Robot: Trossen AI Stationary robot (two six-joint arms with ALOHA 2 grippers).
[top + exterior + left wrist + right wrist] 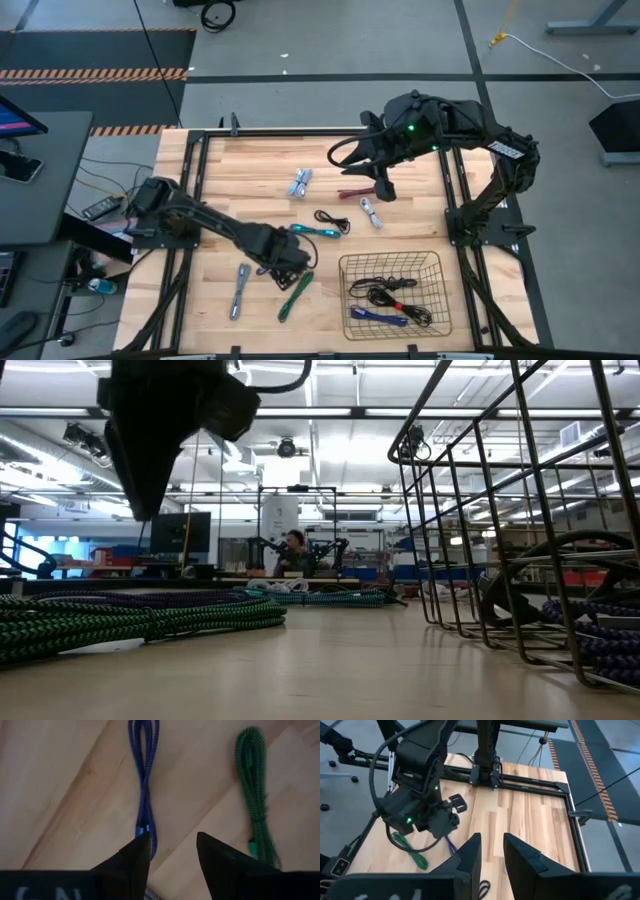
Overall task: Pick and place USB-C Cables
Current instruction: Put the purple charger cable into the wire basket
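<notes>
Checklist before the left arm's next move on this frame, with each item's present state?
1. Left gripper open: ok.
2. Purple cable centred between its fingers: not ok; the cable's end lies by one fingertip.
3. Green cable apart from the purple cable: ok.
4. Gripper's height over the table: about a hand's width.
5. Basket has bare floor left: ok.
6. Right gripper out of the way: ok; it is open, across the table by the red cable.
</notes>
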